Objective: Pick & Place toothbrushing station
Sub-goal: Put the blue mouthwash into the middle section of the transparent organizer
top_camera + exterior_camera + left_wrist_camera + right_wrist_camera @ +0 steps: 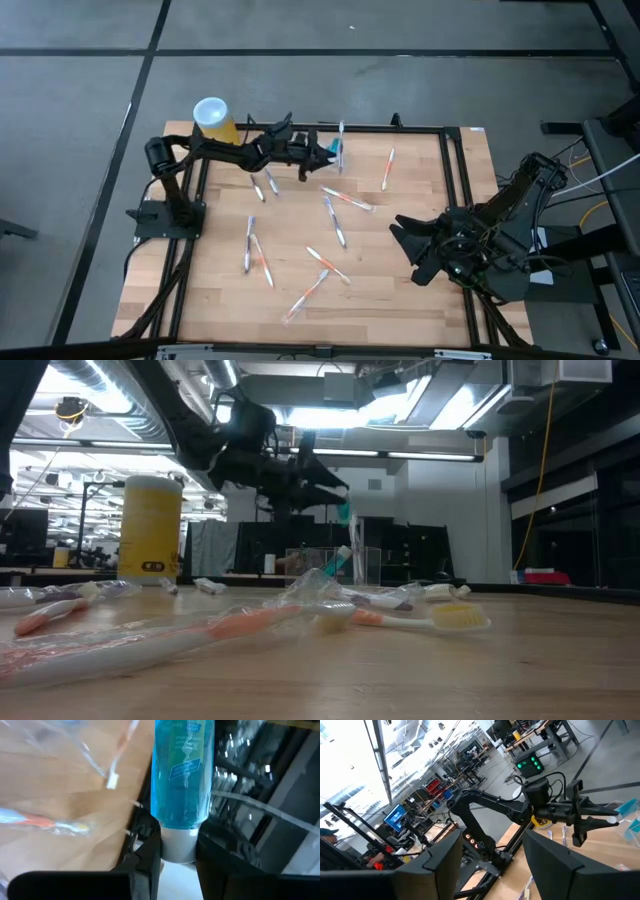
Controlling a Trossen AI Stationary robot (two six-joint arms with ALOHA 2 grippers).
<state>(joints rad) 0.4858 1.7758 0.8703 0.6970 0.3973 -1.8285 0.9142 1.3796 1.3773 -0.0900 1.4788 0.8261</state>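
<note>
- Left gripper (328, 152) is up at the worktop's far edge, fingers clamped on the white cap of a blue toothpaste tube (182, 770), held clear above the wood.
- Step looks like mid-carry: tube lifted, heading for the toothbrushing station (335, 565), the clear holder at the far edge, just under the tube.
- Next move probably needs the tube lined up over the holder, lowered, then let go.
- Right gripper (412, 252) waits near the right edge, fingers wide apart, empty.
- Count: two tubes, one holder, one yellow canister (213, 120) at the far left corner, roughly eight wrapped toothbrushes (336, 198) scattered.
</note>
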